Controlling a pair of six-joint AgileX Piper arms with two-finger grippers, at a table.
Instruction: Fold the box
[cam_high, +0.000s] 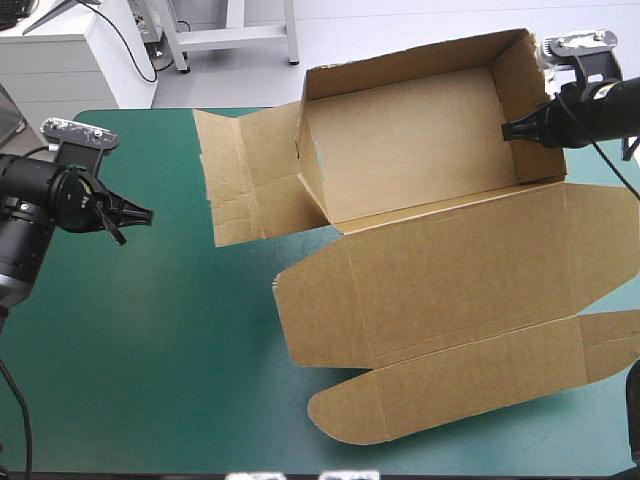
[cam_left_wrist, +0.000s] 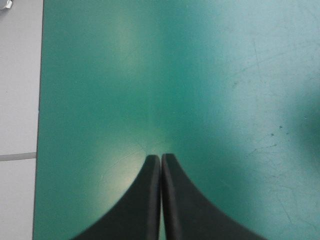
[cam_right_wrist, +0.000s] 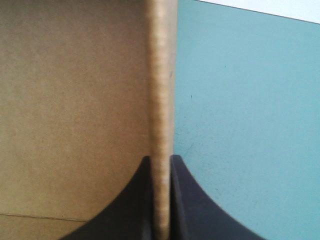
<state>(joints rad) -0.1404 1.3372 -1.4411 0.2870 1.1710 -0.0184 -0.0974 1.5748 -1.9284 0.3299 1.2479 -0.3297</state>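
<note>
The brown box lies on the teal-green cover as a half-raised tray, its far and right walls standing, its lid flat toward the near edge. A side flap spreads flat at the tray's left. My right gripper is shut on the box's raised right wall. In the right wrist view that wall's edge runs up between the black fingers, with my right gripper clamped on it. My left gripper hovers over bare cover left of the box, shut on nothing. The left wrist view has my left gripper as one pointed arch.
The lid's rounded tuck flap reaches close to the table's near edge. Bare teal-green cover stretches across the left and near-left of the table. The table's left edge runs beside the left gripper in the left wrist view.
</note>
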